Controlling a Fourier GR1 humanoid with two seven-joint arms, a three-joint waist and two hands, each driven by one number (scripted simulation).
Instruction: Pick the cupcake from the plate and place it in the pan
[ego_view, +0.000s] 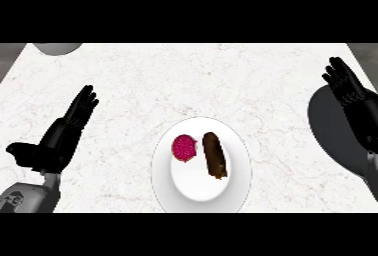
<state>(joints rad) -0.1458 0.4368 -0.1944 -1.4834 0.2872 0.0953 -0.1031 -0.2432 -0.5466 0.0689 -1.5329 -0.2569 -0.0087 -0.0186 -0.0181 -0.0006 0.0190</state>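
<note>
**Cupcake sitting on the plate, both hands apart from it**

The cupcake (184, 148), seen from above as a round magenta top, is lying on the left half of the white plate (201, 192), just beside a long brown pastry (215, 155) that is lying on the plate's right half. The plate is sitting at the near centre of the desk (192, 80).

Neither hand is touching the cupcake. The left hand (60, 134) is showing well to the left of the plate, and the right hand (353, 95) is showing well apart at the view's right edge, higher up than the plate.

The left hand is holding its fingers straight and together, pointing up and slightly right, with the thumb sticking out to the left; it is holding nothing. Its grey forearm is coming in from the lower left corner. The right hand is likewise spreading open with straight fingers pointing up and left, holding nothing, and is lying over the dark pan (334, 127), whose round grey shape is running off the right edge.

The desk is showing a pale marbled top with faint veins. A grey round object (57, 48) is peeking in at the top left corner, cut by the edge, too little of it showing to name.
</note>
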